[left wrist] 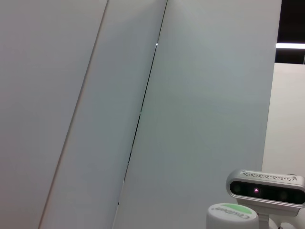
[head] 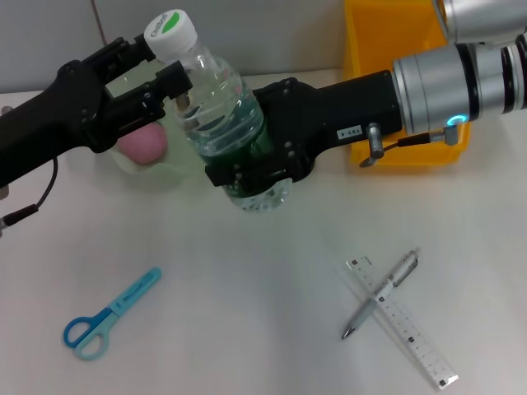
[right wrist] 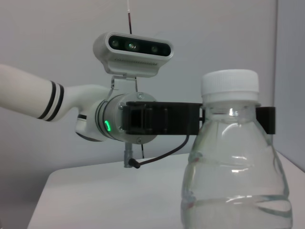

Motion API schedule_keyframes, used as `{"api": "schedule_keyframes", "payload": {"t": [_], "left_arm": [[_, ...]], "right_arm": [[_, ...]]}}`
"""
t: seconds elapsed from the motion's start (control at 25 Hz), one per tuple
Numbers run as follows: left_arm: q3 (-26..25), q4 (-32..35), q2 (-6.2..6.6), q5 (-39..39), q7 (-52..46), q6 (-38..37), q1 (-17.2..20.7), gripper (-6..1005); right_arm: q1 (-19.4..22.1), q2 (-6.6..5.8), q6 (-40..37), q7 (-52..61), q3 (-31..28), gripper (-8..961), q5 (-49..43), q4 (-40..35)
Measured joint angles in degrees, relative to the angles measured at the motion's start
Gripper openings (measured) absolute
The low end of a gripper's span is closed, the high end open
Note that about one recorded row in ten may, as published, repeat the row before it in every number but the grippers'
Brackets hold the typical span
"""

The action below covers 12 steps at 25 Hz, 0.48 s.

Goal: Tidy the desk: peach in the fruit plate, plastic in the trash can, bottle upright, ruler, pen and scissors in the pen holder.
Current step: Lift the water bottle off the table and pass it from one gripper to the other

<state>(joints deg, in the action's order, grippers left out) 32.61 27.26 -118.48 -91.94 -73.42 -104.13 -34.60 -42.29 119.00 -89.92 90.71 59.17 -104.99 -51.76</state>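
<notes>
A clear water bottle with a white cap is held nearly upright in the air above the white desk. My left gripper is shut on its neck just under the cap. My right gripper is shut around its lower body. The right wrist view shows the bottle close up, with the left fingers on both sides of the neck. A pink peach lies in the pale green fruit plate behind the left gripper. Blue scissors, a silver pen and a clear ruler lie on the desk. Plastic and pen holder are out of view.
A yellow bin stands at the back right, partly behind my right arm. The pen lies crossed over the ruler at the front right, and the scissors are at the front left. The left wrist view shows only the bottle cap, my right wrist camera and a wall.
</notes>
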Motion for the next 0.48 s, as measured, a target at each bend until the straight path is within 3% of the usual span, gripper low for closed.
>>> {"api": "schedule_keyframes", "payload": {"t": [0.48], "left_arm": [[0.4, -0.4, -0.06, 0.2, 0.6, -0.4, -0.7, 751]], "right_arm": [[-0.7, 0.00, 0.5, -0.3, 0.6, 760, 0.4, 1.7]]}}
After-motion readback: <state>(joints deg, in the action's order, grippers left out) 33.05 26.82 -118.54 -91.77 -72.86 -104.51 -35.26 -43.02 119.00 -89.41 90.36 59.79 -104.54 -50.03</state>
